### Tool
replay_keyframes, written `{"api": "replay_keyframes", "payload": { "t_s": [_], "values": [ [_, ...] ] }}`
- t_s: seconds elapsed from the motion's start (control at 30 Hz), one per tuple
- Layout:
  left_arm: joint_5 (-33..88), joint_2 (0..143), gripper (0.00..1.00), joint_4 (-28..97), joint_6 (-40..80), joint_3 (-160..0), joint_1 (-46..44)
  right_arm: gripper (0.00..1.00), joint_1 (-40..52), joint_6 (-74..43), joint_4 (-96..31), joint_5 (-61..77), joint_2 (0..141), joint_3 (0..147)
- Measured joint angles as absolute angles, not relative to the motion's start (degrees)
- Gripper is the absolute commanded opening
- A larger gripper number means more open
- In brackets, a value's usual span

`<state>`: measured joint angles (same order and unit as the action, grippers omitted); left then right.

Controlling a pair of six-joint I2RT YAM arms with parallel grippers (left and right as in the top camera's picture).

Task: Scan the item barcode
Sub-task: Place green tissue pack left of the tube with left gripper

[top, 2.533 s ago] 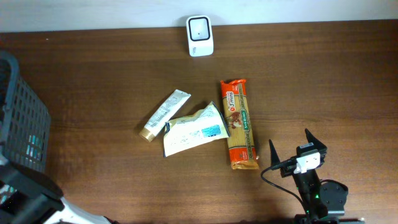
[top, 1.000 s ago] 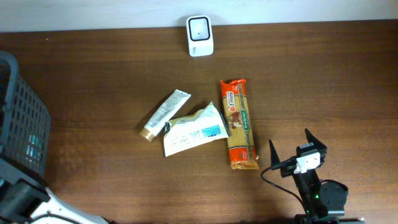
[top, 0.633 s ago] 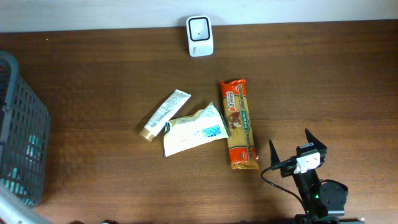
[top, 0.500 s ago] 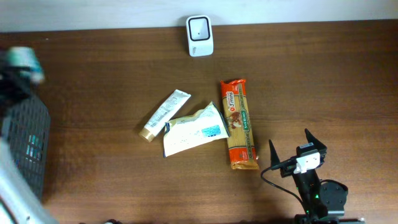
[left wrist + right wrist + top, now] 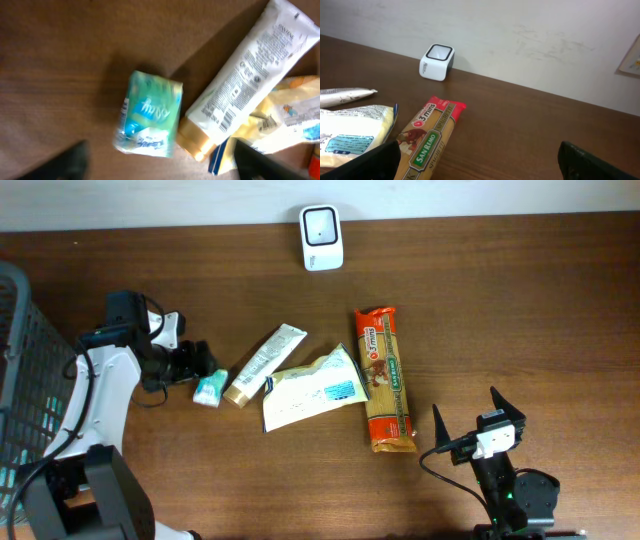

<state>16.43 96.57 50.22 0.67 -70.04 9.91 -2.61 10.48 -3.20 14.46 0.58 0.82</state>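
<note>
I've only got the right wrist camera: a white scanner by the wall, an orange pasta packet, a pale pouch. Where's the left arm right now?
Observer: The left gripper hovers over the left part of the table, jaws wide open, above a small green tissue pack.
Operator: Is that pack held?
Observer: No, it has just been let go and is falling to the wooden table, right beside the gold cap of the white tube.
Operator: Anything further left?
Observer: A dark mesh basket stands at the table's left edge.
</note>
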Motion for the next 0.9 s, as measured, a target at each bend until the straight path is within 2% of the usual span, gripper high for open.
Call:
{"api": "replay_keyframes", "payload": {
  "t_s": [0.13, 0.3, 0.37, 0.5, 0.67, 0.9],
  "values": [
    [16.38, 96.53, 0.99, 50.35, 0.67, -72.44, 9.91, 0.99, -2.61, 10.46, -3.20, 14.44, 0.58, 0.82],
    [14.20, 91.22, 0.99, 51.27, 0.69, -88.12, 11.99, 0.99, -2.61, 10.48, -3.20, 14.46, 0.58, 0.82],
    [13.17, 86.91, 0.99, 50.89, 0.69, -93.43, 16.05, 0.99, -2.61, 10.41, -3.20, 14.46, 0.58, 0.82],
    [9.21, 81.62, 0.99, 49.84, 0.69, -96.77, 31.05, 0.99, -2.61, 10.46, -3.20, 14.46, 0.58, 0.82],
    [3.73, 87.66, 0.99, 47.59, 0.19, -96.77, 47.99, 0.99, -2.61, 10.48, -3.20, 14.46, 0.58, 0.82],
    [4.73, 103.94, 0.99, 54.43, -13.80, -96.57, 51.35, 0.99, -2.61, 10.46, -3.20, 14.44, 0.58, 0.82]
  ]
}}
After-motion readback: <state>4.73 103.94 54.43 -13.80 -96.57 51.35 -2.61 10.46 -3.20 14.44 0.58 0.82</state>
